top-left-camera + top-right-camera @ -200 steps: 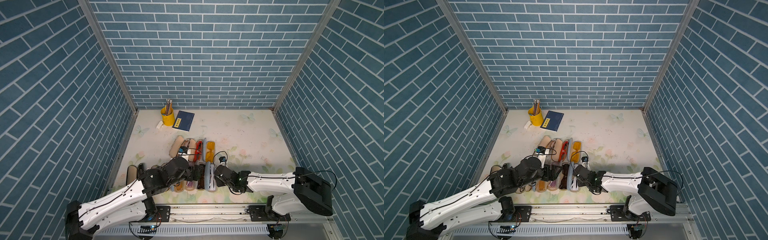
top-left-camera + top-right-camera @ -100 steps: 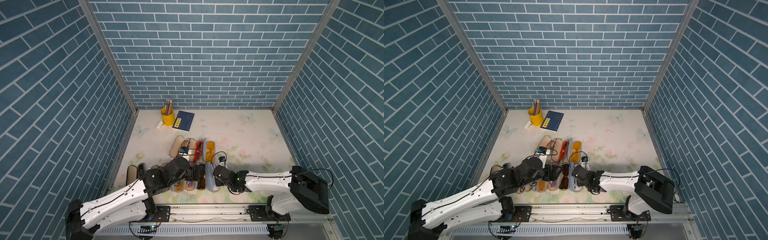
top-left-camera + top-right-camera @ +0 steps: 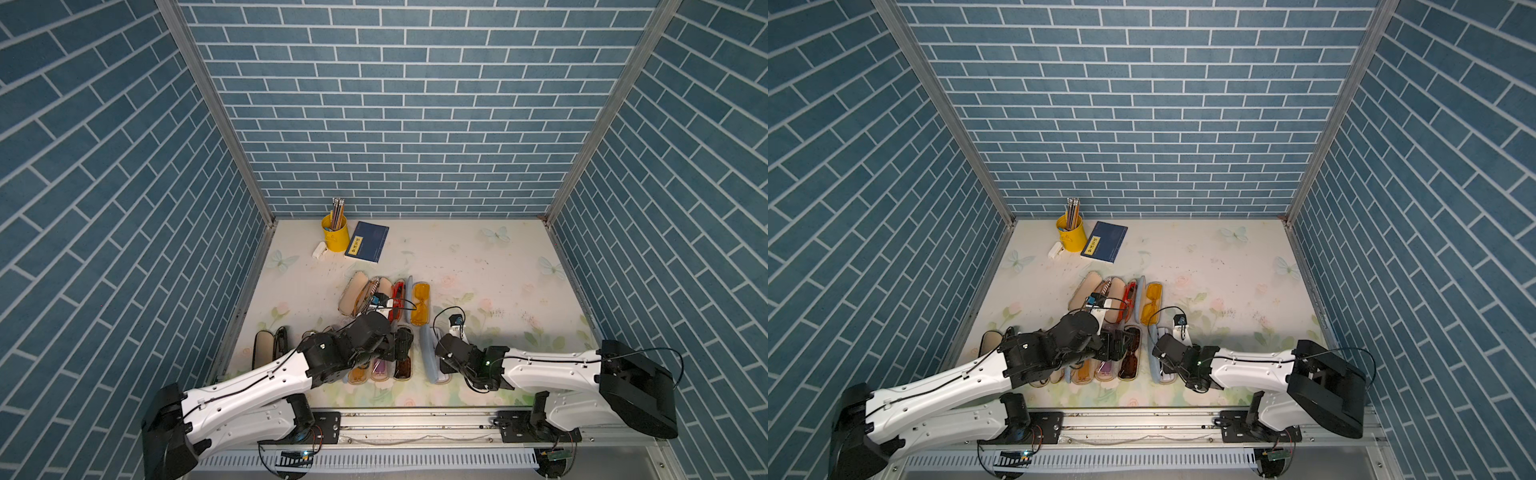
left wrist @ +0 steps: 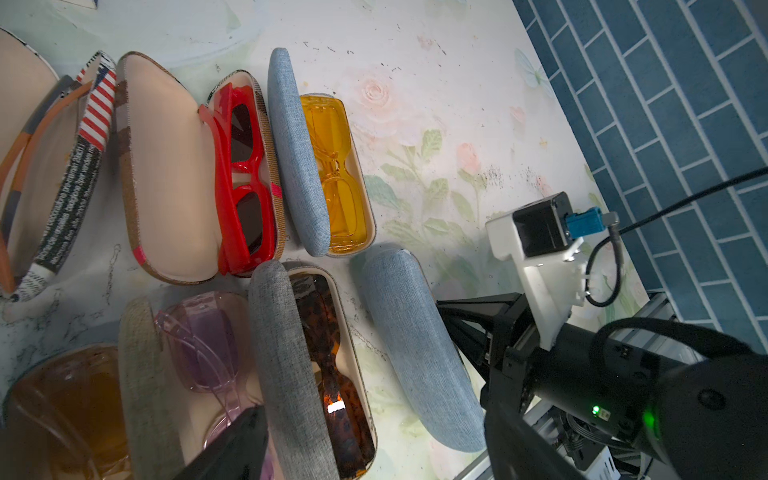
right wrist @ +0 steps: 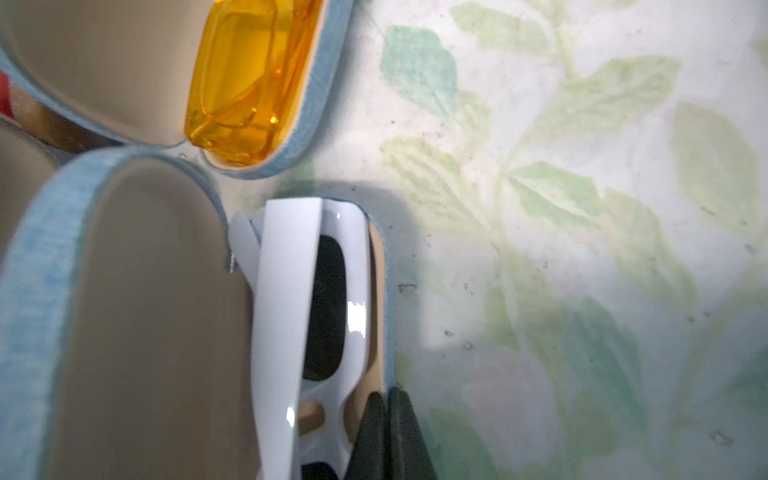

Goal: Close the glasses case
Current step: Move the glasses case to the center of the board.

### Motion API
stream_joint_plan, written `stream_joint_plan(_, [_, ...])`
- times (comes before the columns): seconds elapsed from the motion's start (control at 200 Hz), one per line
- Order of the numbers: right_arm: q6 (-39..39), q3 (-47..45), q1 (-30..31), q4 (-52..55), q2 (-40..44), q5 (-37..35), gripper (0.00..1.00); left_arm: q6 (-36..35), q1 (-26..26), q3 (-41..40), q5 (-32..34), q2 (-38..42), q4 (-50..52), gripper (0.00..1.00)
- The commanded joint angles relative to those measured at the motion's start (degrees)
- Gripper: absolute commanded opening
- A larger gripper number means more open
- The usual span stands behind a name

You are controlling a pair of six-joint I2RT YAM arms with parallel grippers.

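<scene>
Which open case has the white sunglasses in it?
The light blue case at the right gripper; its light blue twin farther back holds yellow glasses.

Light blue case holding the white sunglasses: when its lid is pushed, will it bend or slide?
The light blue case keeps a moulded curve, so its lid probably swings stiffly, not bends. Thin-walled and likely light, it may slide on the table.

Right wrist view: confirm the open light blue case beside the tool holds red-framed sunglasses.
Wrong colour: the right wrist view shows white-framed sunglasses with dark lenses, not red ones, in the open light blue case beside the right tool.
</scene>
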State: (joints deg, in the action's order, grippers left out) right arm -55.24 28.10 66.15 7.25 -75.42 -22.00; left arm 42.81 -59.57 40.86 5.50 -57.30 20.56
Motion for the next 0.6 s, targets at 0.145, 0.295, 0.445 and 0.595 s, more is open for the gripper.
stream_joint_plan(0.145, [-0.45,-5.3,-6.41,1.61,8.46,-2.34,0.04,-1.61,-0.32,3.49,-0.98,-3.96,-4.09,0.83])
stream_joint_plan(0.295, [2.28,-6.73,-11.31,1.55,12.28,-1.44,0.05,-2.43,-1.13,5.82,-1.69,-8.86,-7.06,0.81])
stream_joint_plan(0.445, [5.57,-7.22,-15.86,0.56,13.17,-0.19,0.05,-2.29,-1.75,7.58,-4.44,-13.72,-12.03,0.82])
stream_joint_plan(0.595, [10.55,-6.92,-19.66,-1.41,13.67,2.06,0.05,-2.1,-1.72,9.33,-6.83,-18.23,-16.0,0.83])
